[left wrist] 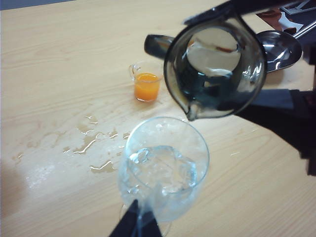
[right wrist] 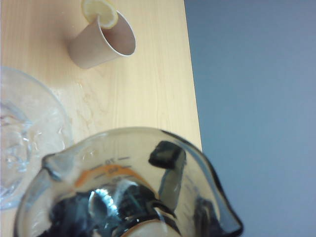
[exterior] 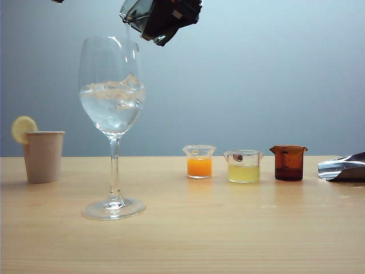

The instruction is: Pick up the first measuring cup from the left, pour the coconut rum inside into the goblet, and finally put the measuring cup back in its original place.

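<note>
The goblet [exterior: 114, 103] stands left of centre on the table, its bowl holding clear liquid with ice [exterior: 112, 105]. Above its rim the smoky-grey measuring cup [exterior: 159, 20] hangs tipped, spout [left wrist: 191, 116] pointing down over the goblet's mouth [left wrist: 165, 158]. My right gripper [right wrist: 143, 207] is shut on this cup, its dark fingers showing through the glass [right wrist: 167, 154]. My left gripper [left wrist: 137, 217] hovers high over the goblet, its two black fingers drawn together with nothing between them, apart from the glass.
A tan paper cup [exterior: 43, 156] with a lemon slice stands at far left. Right of the goblet are an orange-filled beaker [exterior: 199, 161], a pale yellow one [exterior: 243, 166] and an amber one [exterior: 288, 162]. A silvery object [exterior: 345, 168] lies at the right edge. Spilled drops [left wrist: 89, 143] wet the wood.
</note>
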